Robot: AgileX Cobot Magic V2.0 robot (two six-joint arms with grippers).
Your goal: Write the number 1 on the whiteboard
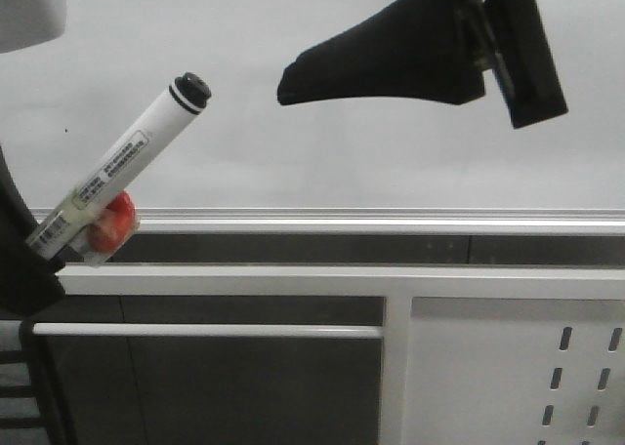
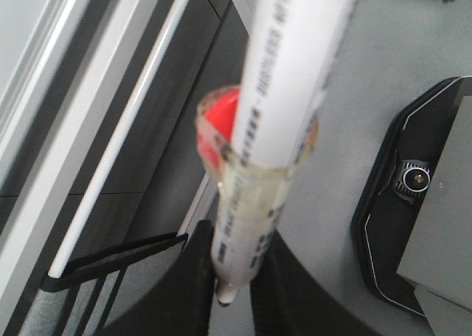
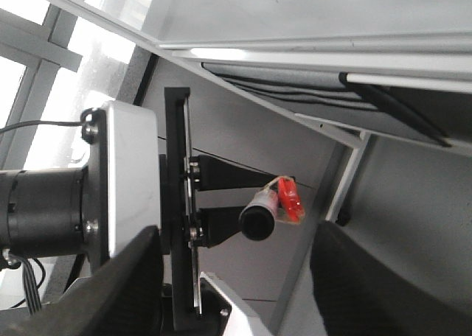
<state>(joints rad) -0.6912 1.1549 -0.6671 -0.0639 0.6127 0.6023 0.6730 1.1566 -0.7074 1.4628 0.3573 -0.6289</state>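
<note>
One left pincer (image 2: 232, 266) grips the marker (image 1: 122, 162) (right (image 3: 232, 292) gapes).

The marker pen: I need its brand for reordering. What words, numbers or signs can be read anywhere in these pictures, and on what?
Marker pen, held by the left gripper: a printed label along the barrel, too small and blurred to read.
Whiteboard: nothing written that I can see.
No other text shows.

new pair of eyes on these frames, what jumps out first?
The white marker pen held in the left hand, low on the left in the front view, tilting up toward the whiteboard; a red piece is taped to its barrel. Next, the black right hand hangs at upper right, open and empty.
</note>
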